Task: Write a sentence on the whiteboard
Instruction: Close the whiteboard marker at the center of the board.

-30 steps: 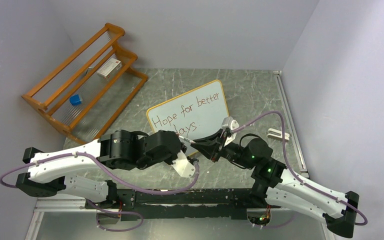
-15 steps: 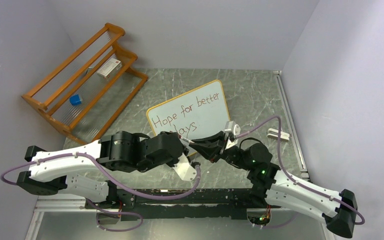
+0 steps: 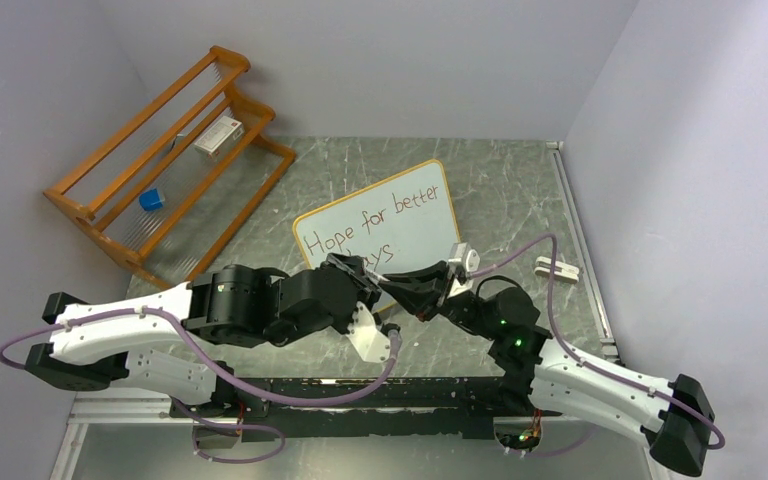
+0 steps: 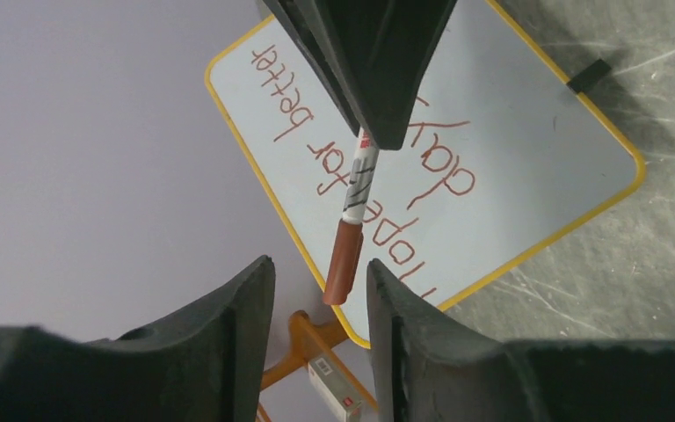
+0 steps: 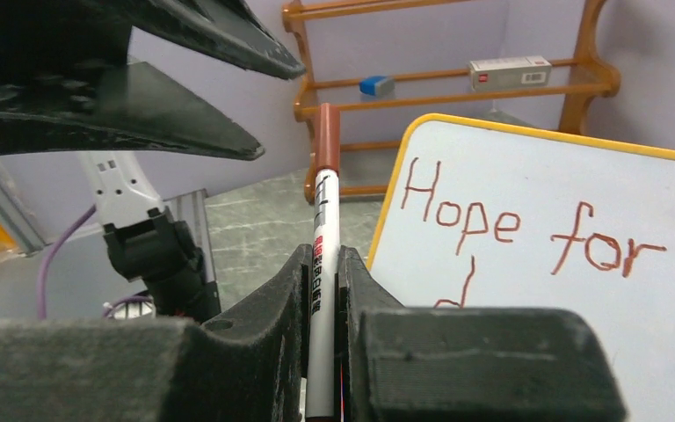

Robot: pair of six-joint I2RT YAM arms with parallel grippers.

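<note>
Yellow-rimmed whiteboard [image 3: 425,235], long axis seemingly toward far-right.

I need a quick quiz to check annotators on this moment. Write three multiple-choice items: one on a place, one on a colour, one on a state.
1. Where is the blue block?
A on the wooden rack
B in the right gripper
C on top of the marker

2. What colour is the marker's cap?
A green
B brown
C black

3. What state is the marker in?
A uncapped, lying on the wooden rack
B capped, clamped in the right gripper
C uncapped, clamped in the right gripper

Key:
1 A, the block sits on a rack shelf.
2 B, both wrist views show a brown cap.
3 B, the right gripper is closed on the barrel and the cap is on.
</note>
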